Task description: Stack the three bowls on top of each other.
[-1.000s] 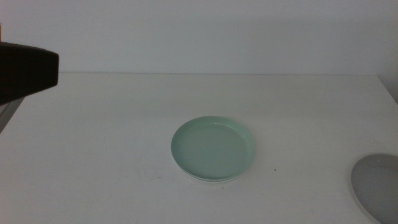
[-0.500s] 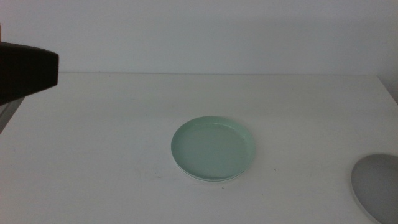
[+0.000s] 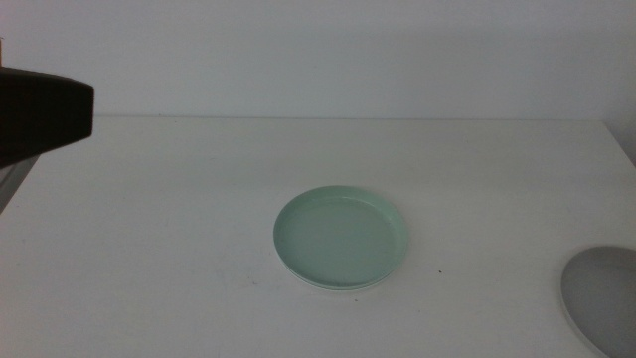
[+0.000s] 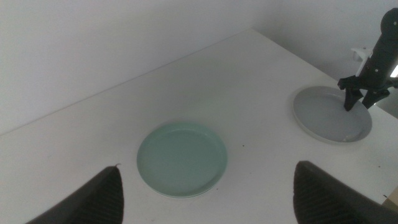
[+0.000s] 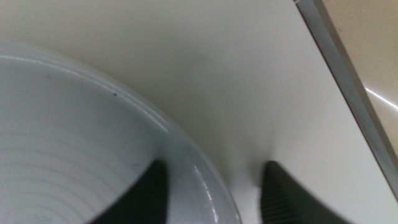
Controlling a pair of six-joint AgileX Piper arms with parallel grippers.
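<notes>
- You are at the pickup of the grey bowl (image 4: 333,114), going by how things lie: the mint green bowl (image 3: 341,239) sits mid-table with a thin pale edge showing under it, most likely the white bowl (image 3: 328,285) already beneath, though so little shows that you cannot be sure.
- The grey bowl lies near the table's right edge, well apart from the green one; the middle view catches only part of it at the lower right corner.
- Your right gripper (image 5: 211,190) is down at that bowl's rim. In its wrist view one dark jaw stands inside the rim and the other outside on the bare table (image 5: 205,68), so the jaws straddle the rim, parted, with nothing clamped yet as far as you can judge.
- The left wrist view shows the same from afar: the right gripper tip standing on the grey bowl's far edge.
- Your left gripper (image 4: 205,193) hangs high above the table, jaws wide apart and holding nothing; it waits.
- The next move, as I judge it, calls for closing on the rim, lifting the bowl level, carrying it across and setting it centred on the green bowl.
- A shallow rim gives little to pinch, so watch for tilt or slip.
</notes>
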